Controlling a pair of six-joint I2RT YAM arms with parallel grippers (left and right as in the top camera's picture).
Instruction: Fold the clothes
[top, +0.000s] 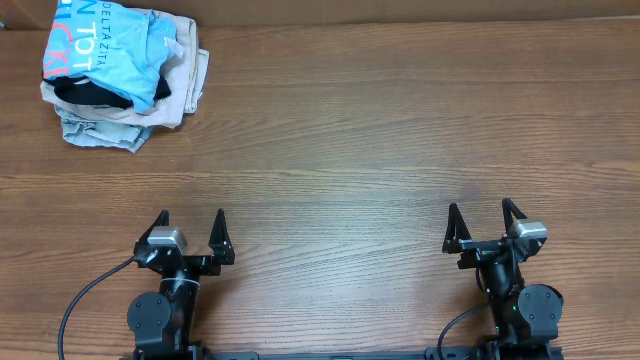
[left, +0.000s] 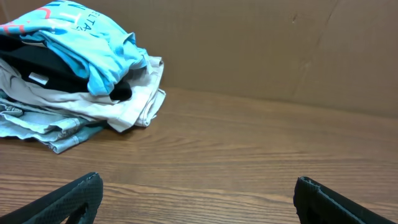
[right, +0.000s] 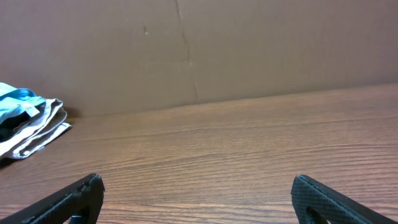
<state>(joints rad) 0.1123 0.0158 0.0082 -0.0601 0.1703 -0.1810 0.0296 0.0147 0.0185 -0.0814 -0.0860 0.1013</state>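
The clothes, a sky-blue T-shirt (top: 110, 45) with white and pink lettering, lie crumpled on top of a pile at the table's far left corner. The left wrist view shows the T-shirt (left: 87, 43) at upper left; a strip of it (right: 12, 102) peeks in at the right wrist view's left edge. My left gripper (top: 190, 222) stands open near the front edge, far from the pile, nothing between its fingers. My right gripper (top: 484, 212) is open too, at the front right, holding nothing.
Under the T-shirt lie a black garment (top: 88, 92), a beige one (top: 180, 85) and a pale denim one (top: 95, 132). A brown cardboard wall (left: 261, 43) backs the wooden table (top: 380, 130).
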